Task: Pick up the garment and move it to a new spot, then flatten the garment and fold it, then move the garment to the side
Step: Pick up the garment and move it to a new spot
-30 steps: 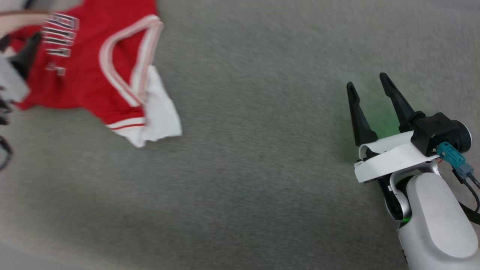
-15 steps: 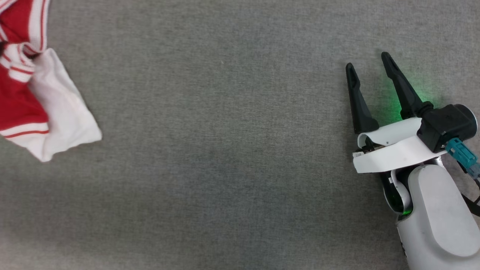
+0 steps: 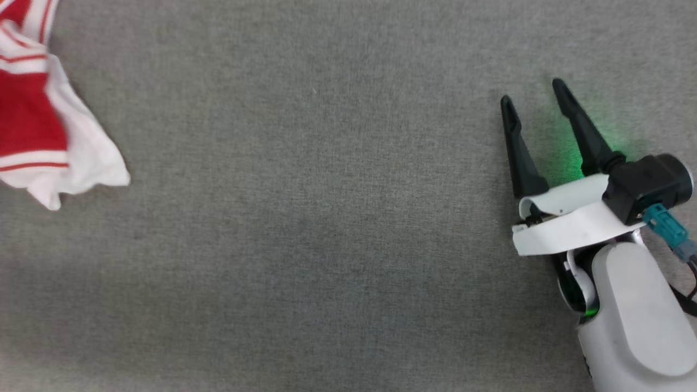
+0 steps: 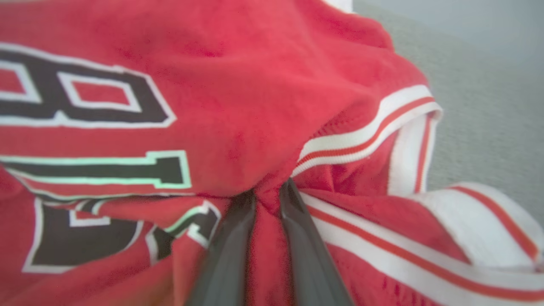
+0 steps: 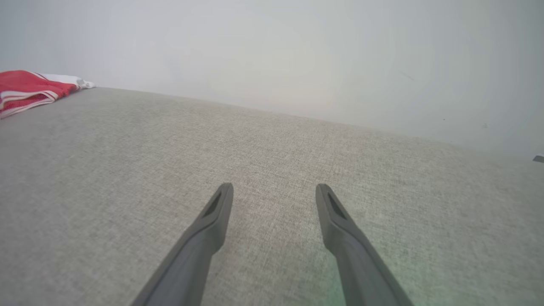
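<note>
The left gripper's jaws are pinching a fold of the red, white-sleeved, stripe-trimmed basketball jersey at the grey fabric worktop's wall-side edge, leftward, apparently for lifting. The right gripper's jaws are idling spread, well apart.

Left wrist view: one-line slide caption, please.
Left gripper pinching a bunched fold of the red jersey, grey surface beyond.

One jersey, red with white trim, and one white sleeve showing on it. Two claws, left claw and right claw, with two dark fingers apiece, four fingers in all. One grey table, one pale wall, one pale forearm, one white wrist bracket, one teal plug and one patch of green glow.
</note>
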